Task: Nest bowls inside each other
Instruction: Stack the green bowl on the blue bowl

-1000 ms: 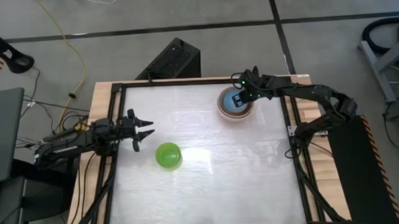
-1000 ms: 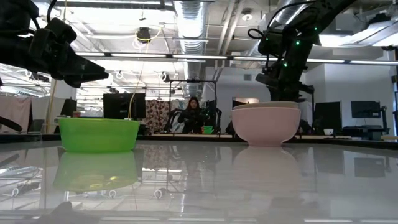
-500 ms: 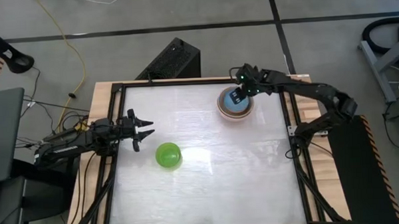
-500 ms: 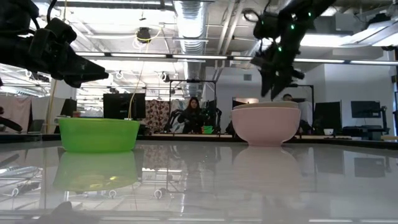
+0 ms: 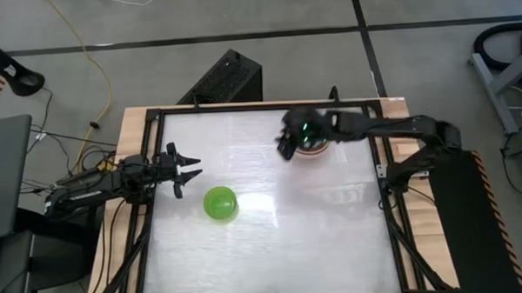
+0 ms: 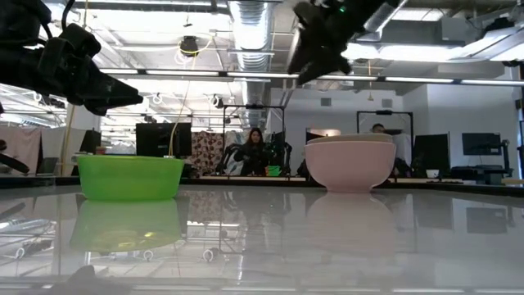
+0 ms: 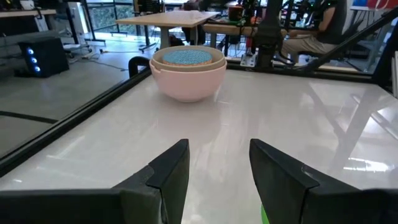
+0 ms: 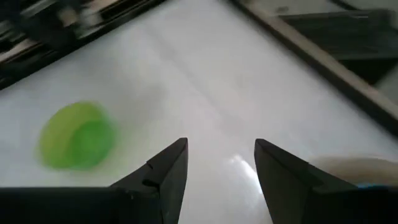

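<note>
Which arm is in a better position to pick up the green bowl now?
Probably the left. The left gripper hangs open just beside the green bowl, with nothing held. The right gripper, open and empty, is above the pink stack, farther from the green bowl.

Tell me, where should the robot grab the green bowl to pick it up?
Best by its rim. The green bowl sits upright and open-topped, apart from the pink stack, so coming straight down with one finger inside and one outside the thin wall should hold it. The open right gripper is probably nearest.
</note>
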Motion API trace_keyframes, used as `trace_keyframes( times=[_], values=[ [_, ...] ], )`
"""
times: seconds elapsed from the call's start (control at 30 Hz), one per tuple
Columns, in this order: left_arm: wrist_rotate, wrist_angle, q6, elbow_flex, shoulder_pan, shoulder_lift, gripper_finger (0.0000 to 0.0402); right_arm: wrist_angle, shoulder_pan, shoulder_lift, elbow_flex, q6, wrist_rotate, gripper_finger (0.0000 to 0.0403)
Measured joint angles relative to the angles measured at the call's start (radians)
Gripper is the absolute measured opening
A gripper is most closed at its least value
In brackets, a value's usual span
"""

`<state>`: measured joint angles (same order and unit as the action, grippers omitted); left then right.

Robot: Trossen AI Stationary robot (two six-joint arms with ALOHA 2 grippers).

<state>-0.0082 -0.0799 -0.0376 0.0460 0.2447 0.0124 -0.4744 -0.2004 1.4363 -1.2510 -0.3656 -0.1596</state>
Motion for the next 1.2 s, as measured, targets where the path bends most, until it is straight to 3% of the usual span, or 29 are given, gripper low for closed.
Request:
trace_keyframes(
  times=[0.2,0.47,0.6,0.9,1.2],
  values=[
    [0.0,0.0,0.0,0.0,0.0,0.0,0.0158,0.199,0.166,0.142,0.001,-0.018,0.003,0.0211],
    [-0.001,0.0,0.0,0.0,0.0,0.001,0.0158,0.326,0.257,0.375,-0.101,-0.003,-0.006,0.0219],
    [-0.001,0.0,0.0,0.0,0.0,0.001,0.0158,0.291,0.261,0.525,-0.251,-0.002,-0.022,0.0219],
    [-0.002,0.0,0.0,0.0,0.0,0.001,0.0158,0.011,0.244,0.808,-0.62,0.007,-0.029,0.0219],
    [-0.003,0.001,0.0,-0.001,0.0,0.001,0.0158,-0.047,0.246,0.927,-0.743,0.019,-0.027,0.0216]
  ],
)
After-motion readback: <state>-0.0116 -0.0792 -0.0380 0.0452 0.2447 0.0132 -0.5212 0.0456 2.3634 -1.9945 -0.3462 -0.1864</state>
